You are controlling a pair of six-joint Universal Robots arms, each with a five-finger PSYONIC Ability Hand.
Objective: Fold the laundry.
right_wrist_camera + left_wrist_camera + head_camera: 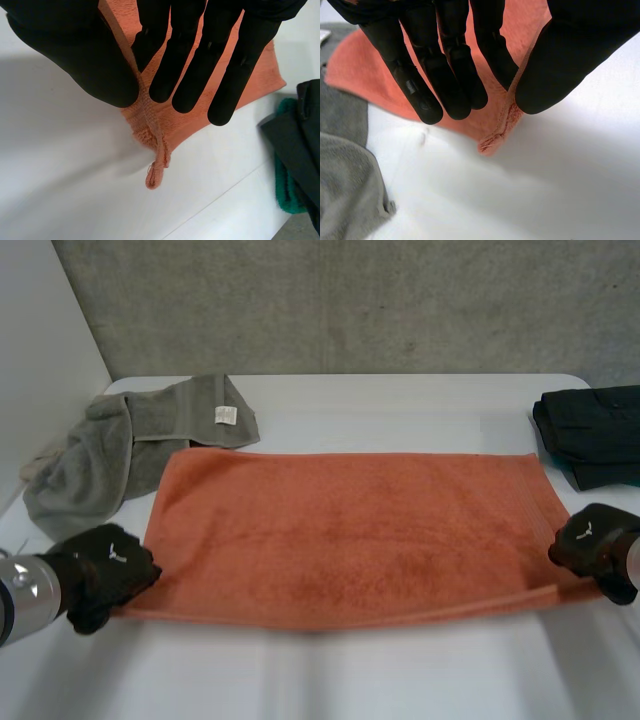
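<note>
Orange towel (350, 530) lying spread flat on the white table (400, 670).
We are pinching its two near corners between thumb and fingers, left hand (105, 565) at one, right hand (595, 540) at the other; a grey towel (110, 455) and dark clothes (595, 435) are lying beside its ends.

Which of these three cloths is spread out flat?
The orange towel in the middle; the grey towel lies crumpled, and the dark clothes sit piled.

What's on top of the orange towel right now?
Only hands on the orange towel: the left hand pinches its near left corner, the right hand its near right corner. Whatever lies beneath is covered.
</note>
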